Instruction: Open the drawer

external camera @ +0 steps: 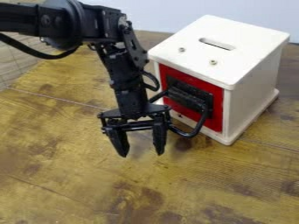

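The gripper hangs spread and empty at seven o'clock of the drawer, shut in the box. It could miss the handle and shove the box.

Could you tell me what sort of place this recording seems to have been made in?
Probably a lab or workshop test bench: a black robot arm with its end effector open over a worn wooden table, beside a small white box with a red drawer.

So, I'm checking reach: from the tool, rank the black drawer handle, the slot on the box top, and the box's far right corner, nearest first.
From the tool:
1. Black drawer handle, just to its right.
2. Slot, up on the box top.
3. Far right corner, at the back.
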### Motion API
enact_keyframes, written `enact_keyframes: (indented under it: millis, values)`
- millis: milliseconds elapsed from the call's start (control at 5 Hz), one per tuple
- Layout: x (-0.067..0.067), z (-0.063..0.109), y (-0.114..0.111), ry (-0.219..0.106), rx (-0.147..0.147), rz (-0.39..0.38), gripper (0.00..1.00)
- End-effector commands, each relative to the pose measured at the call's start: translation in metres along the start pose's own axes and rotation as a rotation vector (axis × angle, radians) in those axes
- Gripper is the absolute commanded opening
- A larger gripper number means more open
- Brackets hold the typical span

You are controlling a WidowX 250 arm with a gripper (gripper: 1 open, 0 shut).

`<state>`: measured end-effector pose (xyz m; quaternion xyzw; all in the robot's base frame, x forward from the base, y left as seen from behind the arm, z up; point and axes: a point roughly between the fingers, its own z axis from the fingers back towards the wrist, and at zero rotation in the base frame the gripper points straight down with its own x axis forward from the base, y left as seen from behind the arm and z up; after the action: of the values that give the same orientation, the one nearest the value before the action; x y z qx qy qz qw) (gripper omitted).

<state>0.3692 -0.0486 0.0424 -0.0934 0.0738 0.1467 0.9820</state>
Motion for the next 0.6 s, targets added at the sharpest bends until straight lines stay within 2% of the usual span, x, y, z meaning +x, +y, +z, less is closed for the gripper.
enact_keyframes:
  millis: [0, 200, 400]
  values:
    - [0.0043, 0.0235, -0.0348, -0.075, -0.053, -0.107, 1.0]
    - [0.002, 0.0214, -0.038, -0.064, -0.054, -0.153, 1.0]
    - [0.004, 0.0206, -0.0332, -0.062, -0.06, -0.152, 1.0]
